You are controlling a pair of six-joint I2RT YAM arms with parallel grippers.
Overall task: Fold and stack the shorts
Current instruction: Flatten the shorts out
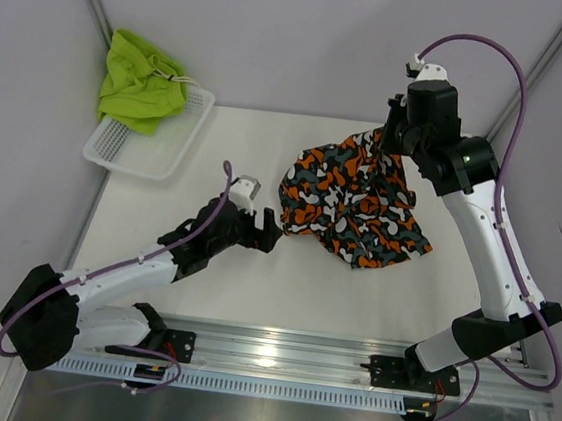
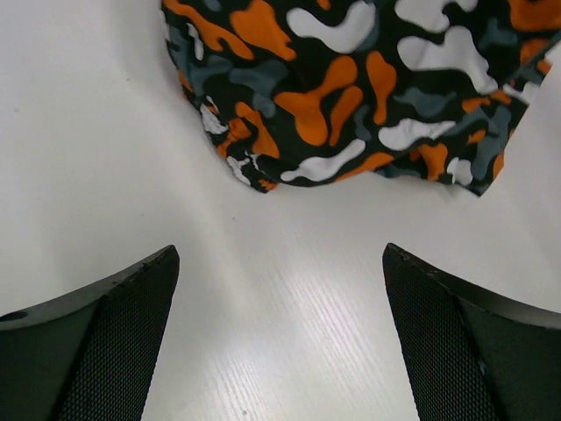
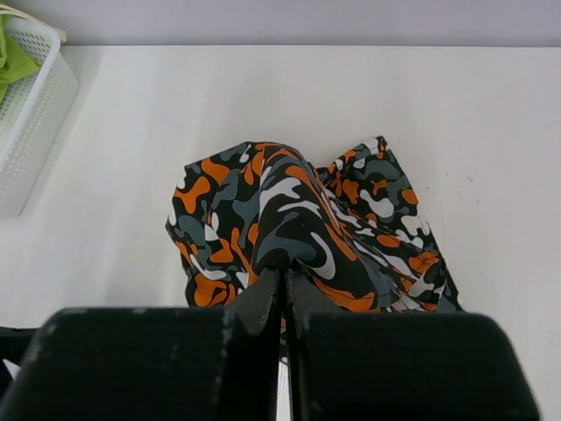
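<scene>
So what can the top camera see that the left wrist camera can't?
Only the top view: the green shorts heaped on the white basket, and the right gripper pinching the camo shorts at their far edge. Only the left wrist view: the meshy inner faces of the left gripper fingers, close up. Both: the camo shorts, the white table, and the left gripper open, holding nothing, beside the shorts.
</scene>
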